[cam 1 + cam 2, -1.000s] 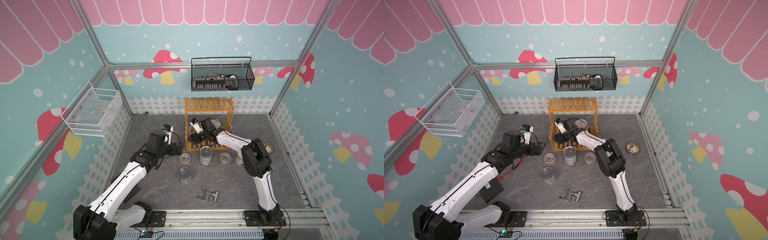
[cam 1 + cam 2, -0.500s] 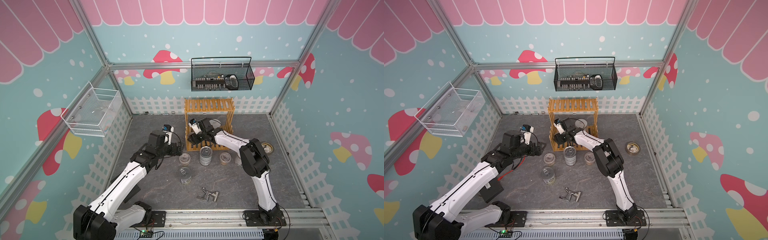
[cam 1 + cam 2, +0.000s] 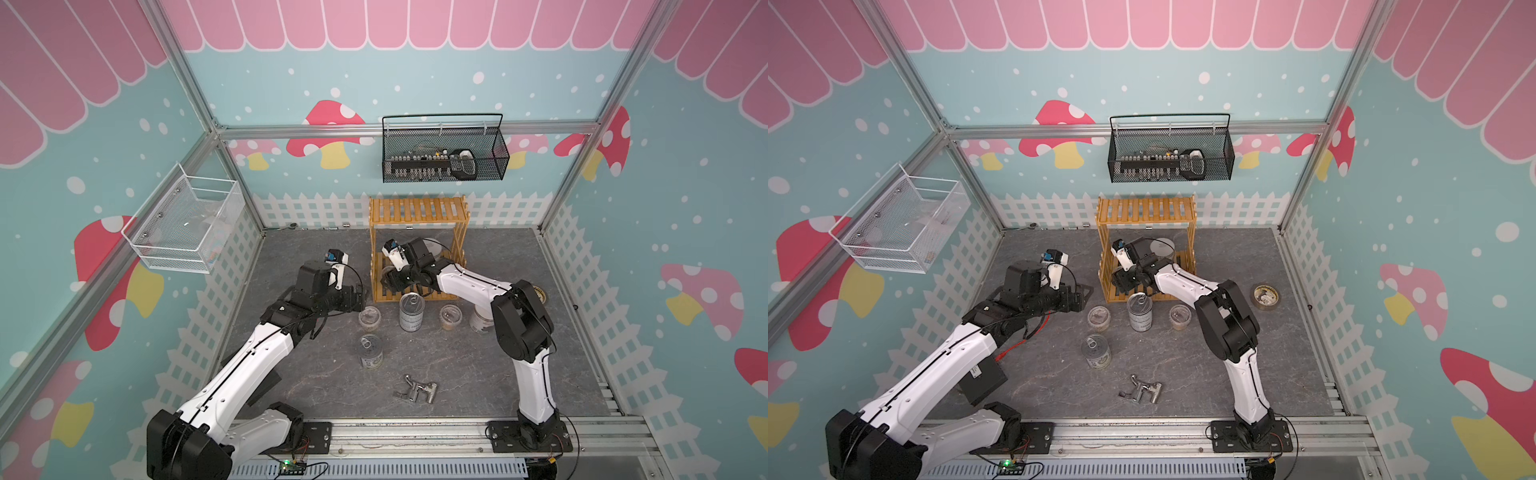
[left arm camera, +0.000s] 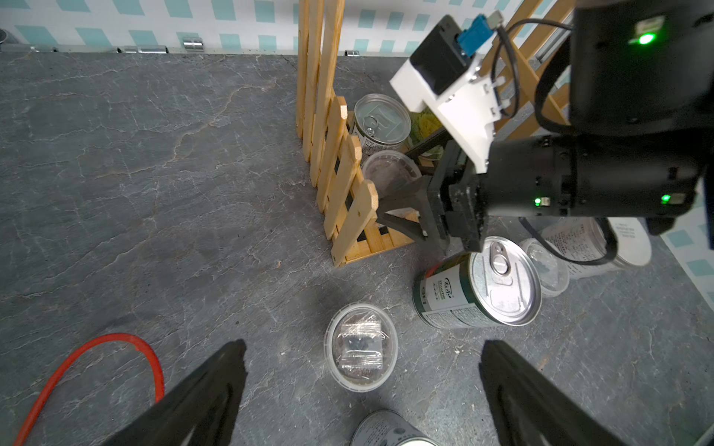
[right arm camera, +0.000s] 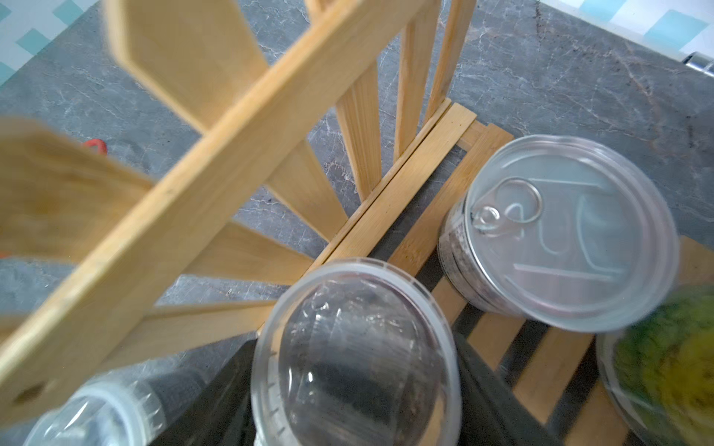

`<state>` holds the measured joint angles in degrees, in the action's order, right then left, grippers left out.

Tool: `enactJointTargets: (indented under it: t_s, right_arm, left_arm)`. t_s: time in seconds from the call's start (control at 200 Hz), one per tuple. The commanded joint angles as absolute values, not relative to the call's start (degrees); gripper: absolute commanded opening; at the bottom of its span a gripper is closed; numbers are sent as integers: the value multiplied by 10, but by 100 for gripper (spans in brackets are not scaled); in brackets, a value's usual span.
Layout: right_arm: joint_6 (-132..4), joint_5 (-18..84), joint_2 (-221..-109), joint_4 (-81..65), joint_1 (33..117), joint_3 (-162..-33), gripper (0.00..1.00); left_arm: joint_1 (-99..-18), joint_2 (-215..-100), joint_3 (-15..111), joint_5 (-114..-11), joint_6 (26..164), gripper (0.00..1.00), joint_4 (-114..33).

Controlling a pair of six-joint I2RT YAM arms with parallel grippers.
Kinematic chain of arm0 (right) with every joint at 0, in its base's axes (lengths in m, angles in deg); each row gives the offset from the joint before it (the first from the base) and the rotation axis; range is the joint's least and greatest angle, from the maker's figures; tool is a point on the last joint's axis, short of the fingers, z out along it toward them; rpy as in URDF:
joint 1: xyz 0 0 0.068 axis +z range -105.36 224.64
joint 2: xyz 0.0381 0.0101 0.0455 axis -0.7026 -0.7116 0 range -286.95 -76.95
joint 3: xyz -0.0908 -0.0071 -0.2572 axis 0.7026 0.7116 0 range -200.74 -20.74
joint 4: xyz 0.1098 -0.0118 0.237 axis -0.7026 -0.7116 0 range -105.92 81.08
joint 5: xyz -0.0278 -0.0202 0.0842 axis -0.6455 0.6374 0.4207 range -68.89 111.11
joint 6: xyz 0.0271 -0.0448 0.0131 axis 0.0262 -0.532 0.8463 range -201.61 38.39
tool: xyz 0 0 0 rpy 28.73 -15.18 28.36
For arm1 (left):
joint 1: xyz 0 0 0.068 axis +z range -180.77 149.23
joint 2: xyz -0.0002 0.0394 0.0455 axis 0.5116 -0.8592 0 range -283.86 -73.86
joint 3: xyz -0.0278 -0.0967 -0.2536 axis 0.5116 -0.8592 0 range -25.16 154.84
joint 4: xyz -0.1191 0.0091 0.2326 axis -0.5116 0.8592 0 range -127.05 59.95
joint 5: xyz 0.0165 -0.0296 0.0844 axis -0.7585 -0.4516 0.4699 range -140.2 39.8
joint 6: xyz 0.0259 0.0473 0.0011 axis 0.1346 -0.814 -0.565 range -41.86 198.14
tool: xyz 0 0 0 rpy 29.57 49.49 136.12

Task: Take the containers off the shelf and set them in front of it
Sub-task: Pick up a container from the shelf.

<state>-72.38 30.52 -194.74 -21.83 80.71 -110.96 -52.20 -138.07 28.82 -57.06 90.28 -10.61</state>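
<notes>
Closed now: the right tool [image 4: 394, 183] has narrowed its jaws around the clear cup [image 5: 355, 355] on the lower tier of the shelf [image 3: 417, 210], where a second ago they were standing wider. In the right wrist view the jaws are sitting against both sides of the cup, so this is looking like a pinch. The cup is already moving with the jaws, just beside the slatted side wall. Behind it on the same tier a tin can [image 5: 568, 231] is waiting, and the white-lidded jar [image 3: 432, 248] is showing below the top slats.

The left tool [image 4: 363, 347] is not joining in. It is hanging spread wide, as before, over another cup [image 4: 361, 359] that is already standing on the worktop [image 3: 316, 374] in front of the shelf. Four more containers are standing near it.

So that is five out and three to go, and this grip is starting the sixth. I am judging that the cup needs a straight pull forward, clear of the side slats and the can.
</notes>
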Motion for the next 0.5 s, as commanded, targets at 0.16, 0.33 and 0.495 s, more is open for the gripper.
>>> enactJointTargets:
  t_s: [0.16, 0.33, 0.495]
  right_arm:
    - [-732, 298, -1827, -171, 811, -1041, 65]
    - [-738, 315, -1750, -173, 812, -995, 64]
    - [-756, 350, -1642, -191, 829, -922, 63]
  left_arm:
    - [-518, -1378, 284, -584, 898, 98, -124]
    - [-518, -1373, 283, -584, 900, 98, -125]
    - [-517, -1374, 277, -592, 905, 98, -135]
